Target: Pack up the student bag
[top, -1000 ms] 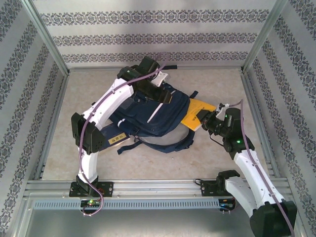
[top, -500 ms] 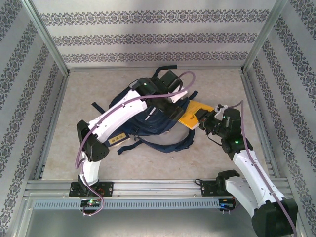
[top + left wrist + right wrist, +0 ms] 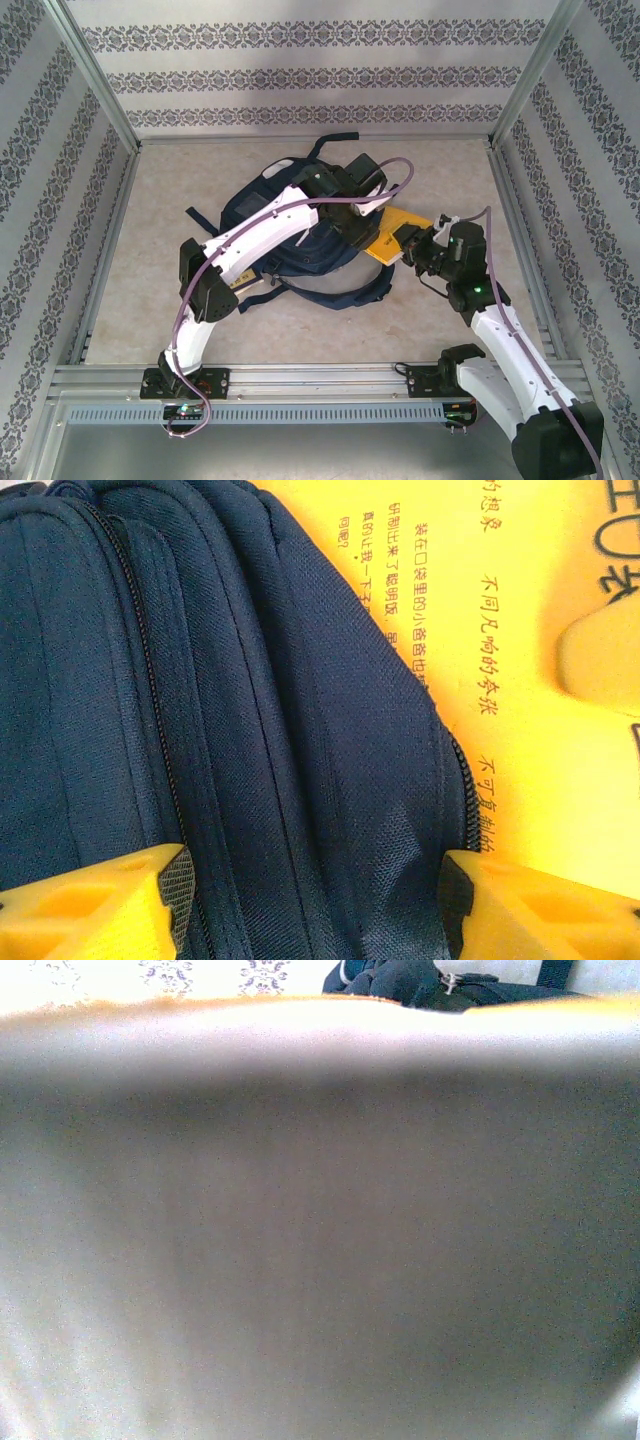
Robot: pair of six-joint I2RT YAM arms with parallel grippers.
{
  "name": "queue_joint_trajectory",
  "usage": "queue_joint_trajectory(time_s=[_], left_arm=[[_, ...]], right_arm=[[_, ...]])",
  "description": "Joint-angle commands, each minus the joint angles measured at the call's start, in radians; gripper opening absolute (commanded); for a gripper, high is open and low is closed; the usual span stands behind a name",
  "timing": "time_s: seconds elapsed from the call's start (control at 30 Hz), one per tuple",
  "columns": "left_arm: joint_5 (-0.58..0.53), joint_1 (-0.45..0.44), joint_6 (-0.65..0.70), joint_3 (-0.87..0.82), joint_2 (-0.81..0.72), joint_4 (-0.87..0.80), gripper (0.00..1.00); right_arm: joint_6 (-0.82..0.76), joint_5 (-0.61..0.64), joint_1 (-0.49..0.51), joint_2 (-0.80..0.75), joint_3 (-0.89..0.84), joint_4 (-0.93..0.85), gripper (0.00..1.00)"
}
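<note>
The left arm has just swung across the student bag, which lies in the middle of the table, from its far side to its right-hand edge. The left gripper has spread its jaws on the way. Seen from its wrist, the yellow fingers stand apart, astride the zipped lip of the navy fabric and pinching nothing. The yellow book has stayed put, half against the bag's right side. The right gripper looks clenched on its outer edge, though the wrist view there is a pale blur, so I can't be certain. To me, the left claw seems set to lift the opening so the book can slide in.
</note>
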Motion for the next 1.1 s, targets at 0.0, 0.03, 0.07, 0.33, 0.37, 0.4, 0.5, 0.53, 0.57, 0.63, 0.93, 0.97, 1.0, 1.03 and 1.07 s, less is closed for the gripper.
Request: queue_joint_trajectory(time_s=[0.0,0.03,0.07,0.33,0.37,0.4,0.5,0.53,0.57,0.63,0.93,0.97,1.0,1.03,1.07], left_arm=[[0.002,-0.020,-0.013,0.022,0.026,-0.011,0.65],[0.004,-0.020,-0.016,0.024,0.029,-0.009,0.62],[0.006,-0.020,-0.017,0.028,0.034,-0.011,0.59],[-0.024,-0.019,-0.013,0.079,0.068,-0.039,0.02],[-0.034,-0.019,-0.014,0.083,0.064,-0.040,0.00],[-0.049,-0.019,-0.014,0.084,0.059,-0.038,0.00],[-0.103,-0.010,-0.011,0.091,0.029,-0.034,0.00],[-0.116,-0.005,-0.010,0.095,0.016,-0.033,0.00],[-0.128,0.001,-0.011,0.098,0.000,-0.030,0.00],[-0.150,0.013,-0.014,0.101,-0.037,-0.020,0.00],[-0.232,0.044,-0.009,0.149,-0.128,0.027,0.00],[-0.234,0.045,-0.009,0.159,-0.127,0.025,0.00],[-0.229,0.045,-0.011,0.168,-0.126,0.025,0.00],[-0.223,0.046,-0.012,0.176,-0.124,0.027,0.00],[-0.214,0.047,-0.015,0.183,-0.122,0.027,0.00]], right_arm=[[0.000,-0.040,0.019,-0.036,0.025,0.172,0.00],[0.000,-0.039,0.021,-0.034,0.026,0.173,0.00],[0.000,-0.038,0.023,-0.033,0.027,0.175,0.00],[-0.020,-0.035,0.029,-0.035,0.045,0.155,0.00],[-0.029,-0.034,0.030,-0.037,0.047,0.148,0.00],[-0.041,-0.031,0.029,-0.038,0.048,0.134,0.00],[-0.072,-0.013,0.028,-0.050,0.037,0.097,0.00],[-0.084,-0.004,0.028,-0.057,0.032,0.076,0.00],[-0.091,0.007,0.028,-0.065,0.025,0.058,0.00],[-0.097,0.017,0.028,-0.083,-0.005,0.055,0.00],[-0.119,0.121,0.124,-0.172,-0.145,0.066,0.00],[-0.114,0.138,0.142,-0.176,-0.160,0.088,0.00],[-0.110,0.157,0.162,-0.175,-0.171,0.108,0.00],[-0.109,0.175,0.180,-0.171,-0.176,0.132,0.00],[-0.110,0.197,0.201,-0.162,-0.176,0.163,0.00]])
